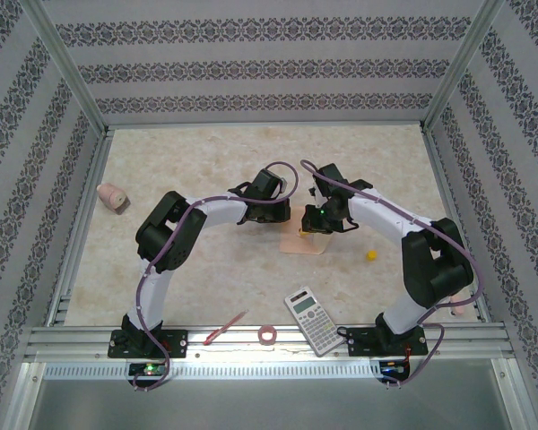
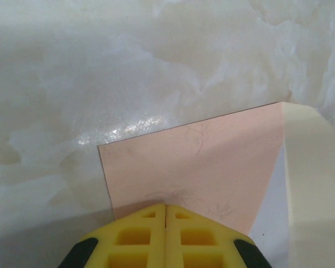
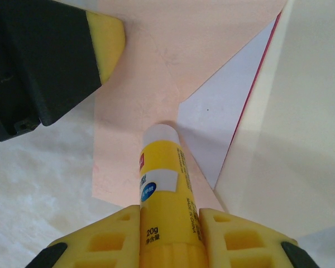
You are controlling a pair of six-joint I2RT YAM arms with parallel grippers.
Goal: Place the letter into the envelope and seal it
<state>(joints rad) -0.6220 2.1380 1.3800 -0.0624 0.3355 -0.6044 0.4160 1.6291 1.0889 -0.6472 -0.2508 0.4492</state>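
Jaws on the right clamp a yellow plastic glue stick [image 3: 164, 184], white tip on the peach paper envelope [image 2: 201, 162], where the left jaws rest fully closed.

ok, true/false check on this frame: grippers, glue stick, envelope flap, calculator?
1. The right gripper holds a yellow glue stick. True.
2. The glue stick is capped. False: its white tip is bare, at the envelope.
3. The left gripper is shut, fingertips at the envelope. True.
4. The flap is folded shut. False: the cream flap is open, and the white back of the letter shows in the mouth.
5. The calculator lies at the table's far edge. False: it lies at the near edge, by the right arm's base.
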